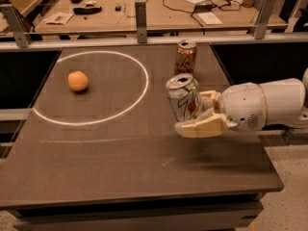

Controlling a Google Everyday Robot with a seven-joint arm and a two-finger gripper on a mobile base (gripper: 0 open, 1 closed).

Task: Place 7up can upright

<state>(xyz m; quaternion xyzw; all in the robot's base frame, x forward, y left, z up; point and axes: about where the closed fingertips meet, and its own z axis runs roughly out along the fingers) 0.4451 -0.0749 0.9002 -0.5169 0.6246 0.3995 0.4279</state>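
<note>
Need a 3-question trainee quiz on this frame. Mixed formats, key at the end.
1. True or false: the orange lies inside the white circle.
2. The gripper, right of the circle, grips: A) the orange; B) the 7up can; C) nothing.
3. Fill in: seen from the camera, the brown can stands ____ the 7up can.

Key: 1 true; 2 B; 3 behind.
</note>
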